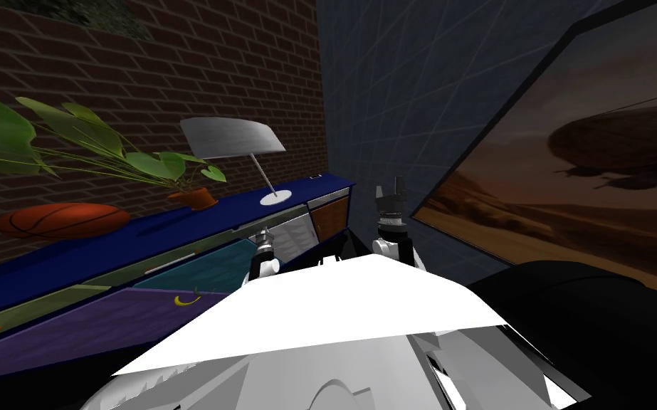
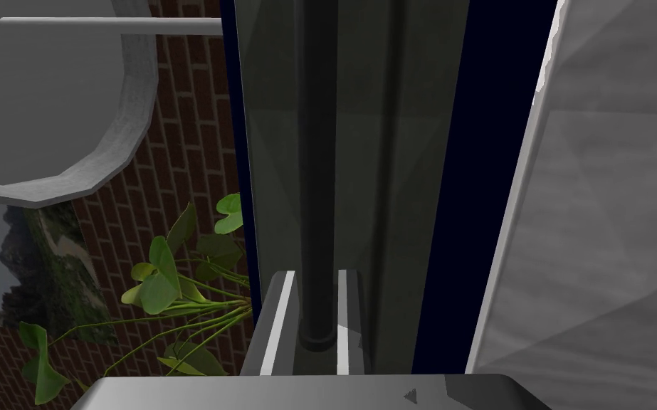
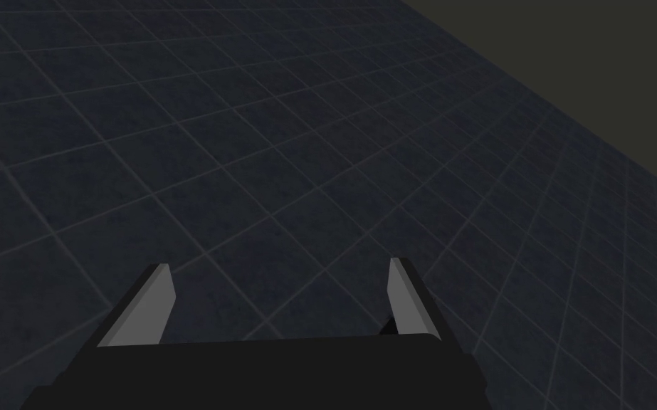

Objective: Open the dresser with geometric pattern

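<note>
The long dresser (image 1: pixel 177 222) has a dark blue top and a front of purple, teal, grey and orange panels. My left gripper (image 1: pixel 264 238) is at the grey panel (image 1: pixel 292 235) near the dresser's right end. In the left wrist view my left gripper (image 2: pixel 314 313) is shut on a dark bar handle (image 2: pixel 317 178), with its fingers (image 2: pixel 284 313) pressing the bar's sides. The bar runs along a grey-green strip beside the blue frame (image 2: pixel 462 213). My right gripper (image 1: pixel 389 188) is raised to the right of the dresser, and in the right wrist view my right gripper (image 3: pixel 280 299) is open with nothing in it.
On the dresser top stand a grey lamp (image 1: pixel 238 142), a potted plant (image 1: pixel 191 192) and an orange ball (image 1: pixel 60 219). A brick wall rises behind it. A dark tiled wall (image 1: pixel 405 85) and a large framed picture (image 1: pixel 590 185) close in on the right.
</note>
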Tool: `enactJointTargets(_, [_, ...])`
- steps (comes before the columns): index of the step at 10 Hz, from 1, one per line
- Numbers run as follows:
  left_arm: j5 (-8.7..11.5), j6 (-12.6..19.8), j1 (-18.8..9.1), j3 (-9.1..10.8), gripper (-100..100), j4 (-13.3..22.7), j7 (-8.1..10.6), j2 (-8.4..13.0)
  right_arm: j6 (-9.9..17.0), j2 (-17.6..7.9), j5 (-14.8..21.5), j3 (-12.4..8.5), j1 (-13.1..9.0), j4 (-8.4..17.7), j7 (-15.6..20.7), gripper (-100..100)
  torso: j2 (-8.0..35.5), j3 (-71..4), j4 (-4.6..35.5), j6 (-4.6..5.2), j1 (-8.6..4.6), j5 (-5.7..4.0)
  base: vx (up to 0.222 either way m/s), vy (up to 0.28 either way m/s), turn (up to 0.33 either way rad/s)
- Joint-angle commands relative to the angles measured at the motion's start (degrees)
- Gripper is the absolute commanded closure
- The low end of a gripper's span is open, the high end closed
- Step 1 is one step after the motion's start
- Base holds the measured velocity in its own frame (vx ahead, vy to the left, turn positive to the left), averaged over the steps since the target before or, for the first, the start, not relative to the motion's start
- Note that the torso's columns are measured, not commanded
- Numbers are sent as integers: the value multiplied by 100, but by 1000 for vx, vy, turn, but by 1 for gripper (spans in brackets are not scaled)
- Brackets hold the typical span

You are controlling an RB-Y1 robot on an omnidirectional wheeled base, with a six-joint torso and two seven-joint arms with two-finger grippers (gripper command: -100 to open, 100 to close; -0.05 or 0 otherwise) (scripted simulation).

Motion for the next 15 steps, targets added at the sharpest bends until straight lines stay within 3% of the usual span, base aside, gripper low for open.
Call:
enactJointTargets(1, [8, 16, -234, 1, 100, 469, 68, 100, 0, 0, 0, 0, 0, 0, 0, 0, 12, 11, 4, 2, -9, -3, -45, -33, 11])
enactJointTargets(2, [8, 16, -234, 1, 100, 472, 68, 100, 0, 0, 0, 0, 0, 0, 0, 0, -5, 2, -8, 5, 0, 6, -9, -11, 2])
enactJointTargets(3, [10, -54, -579, 57, 100, 691, 159, 317, 0, 0, 0, 0, 1, 0, 0, 0, -31, -14, -20, 10, 14, 16, -95, -49, 24])
enactJointTargets(5, [10, -54, -642, 57, 100, 981, 159, 317, 0, 0, 0, 0, 0, 0, 0, 0, 2, 5, -5, 9, -6, 4, -77, -37, 11])
enactJointTargets(6, [13, -124, -950, 114, 100, 1136, 250, 534, 0, 0, 0, 0, 0, 0, 0, 0, -19, -6, -19, 14, 3, 15, -112, -69, 18])
enactJointTargets(9, [13, -124, -1051, 114, 100, 1491, 250, 534, 0, 0, 0, 0, 0, 0, 0, 0, -11, -4, -4, 18, -12, -2, -54, -38, 8])
enactJointTargets(10, [16, -194, -1407, 171, 100, 1702, 341, 751, 0, -1, 0, 0, 1, 0, 0, 0, -31, -17, -14, 16, 8, 7, -76, -46, 20])
enactJointTargets(12, [16, -194, -1459, 171, 100, 2001, 341, 751, 0, 0, 0, 0, 0, 0, 0, 0, 7, 6, -5, 10, -15, 1, -74, -45, 13])
enactJointTargets(13, [19, -263, -1798, 228, 100, 2252, 432, 969, 0, 0, 0, 0, 0, 0, 0, 0, -12, -4, -20, 13, 6, 16, -123, -58, 17])
enactJointTargets(15, [19, -263, -1867, 228, 100, 2511, 432, 969, 0, 0, 0, 0, 0, 0, 0, 0, 9, 5, 4, 3, -7, -5, -84, -51, -1])
